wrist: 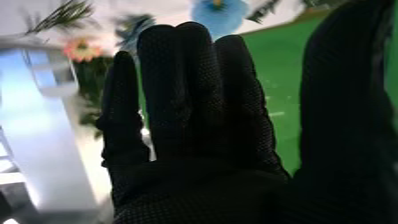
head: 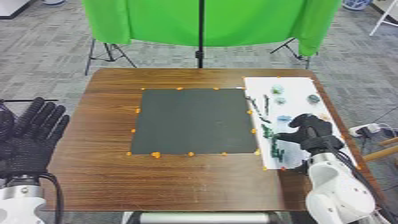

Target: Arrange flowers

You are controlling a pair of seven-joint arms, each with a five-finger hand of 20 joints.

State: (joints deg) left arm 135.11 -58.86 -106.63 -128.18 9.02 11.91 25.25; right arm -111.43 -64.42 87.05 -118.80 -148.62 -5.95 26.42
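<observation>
Left hand (head: 30, 145), left edge: fingers straight, far from the flowers. Mat (head: 194, 121) mid-frame, probably the target. Green sprig (head: 274, 150), lower right, long axis roughly up-down, just left of right hand (head: 314, 134). Blue flower (head: 283, 118) near that hand, up-left of it. Right hand's nearer, half open, thumb well off fingers; next pick likely needs a leftward move.

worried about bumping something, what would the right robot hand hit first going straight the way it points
Probably the blue flower, just ahead of the right robot hand in the wrist view, though depth is unclear.
</observation>
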